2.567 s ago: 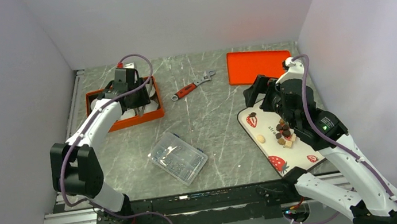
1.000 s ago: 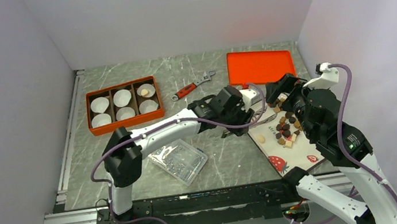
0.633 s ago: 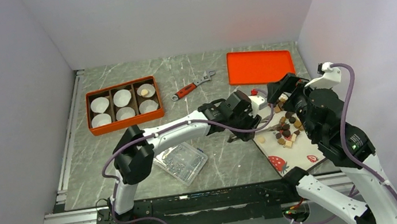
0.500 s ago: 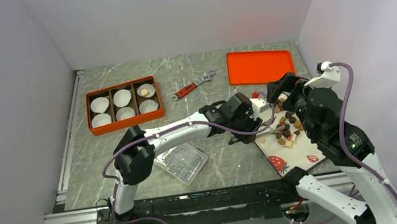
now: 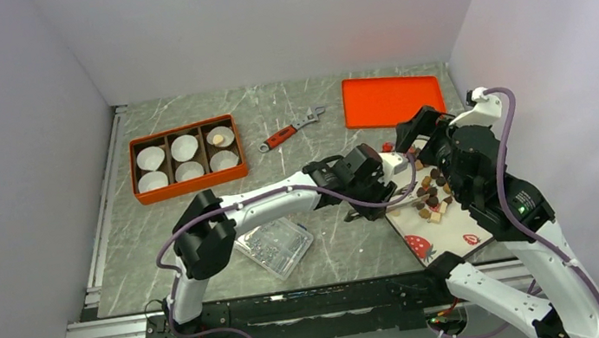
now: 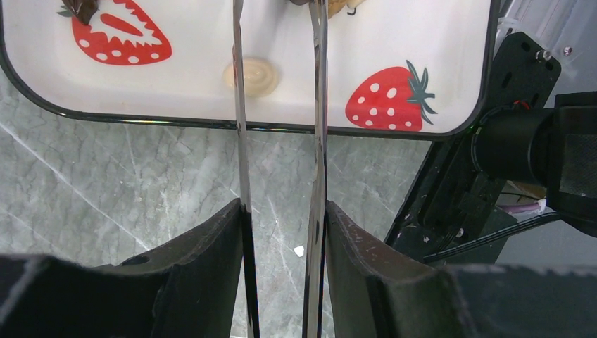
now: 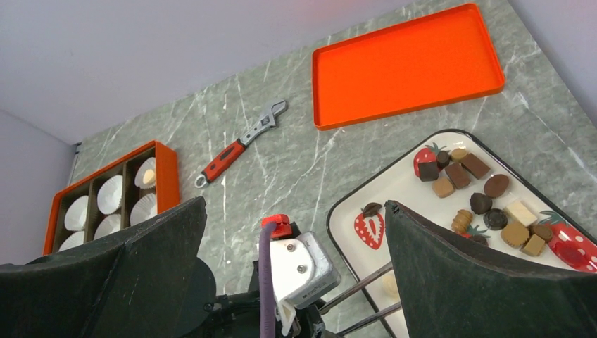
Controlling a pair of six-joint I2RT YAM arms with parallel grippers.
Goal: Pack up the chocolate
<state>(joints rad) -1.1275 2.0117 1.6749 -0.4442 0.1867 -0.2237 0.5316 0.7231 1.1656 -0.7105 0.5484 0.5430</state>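
Observation:
The chocolate [image 5: 430, 191] [image 7: 486, 190] lies as several brown and tan pieces on a white strawberry-print tray [image 5: 390, 218] [image 7: 394, 190]. A cream piece [image 6: 257, 76] [image 7: 389, 284] lies apart near the tray's front rim. My left gripper [image 5: 387, 197] [image 6: 281, 208] is shut on long metal tweezers [image 6: 317, 105]. The blades stand apart over the tray, with the cream piece between them under the left blade. Their tips are out of the left wrist view. My right gripper [image 5: 414, 132] [image 7: 294, 204] hangs open above, holding nothing.
An orange box [image 5: 193, 183] [image 7: 165, 179] of white paper cups stands at back left, one cup holding a tan piece [image 5: 221, 134]. A red-handled wrench [image 5: 291, 129], a flat orange lid [image 5: 391, 97] and a clear plastic case [image 5: 269, 241] also lie on the table.
My left arm swung from the orange box across to the tray, then edged further right so the tweezers reach over its rim. The right gripper lifted off the tray and shifted slightly right.

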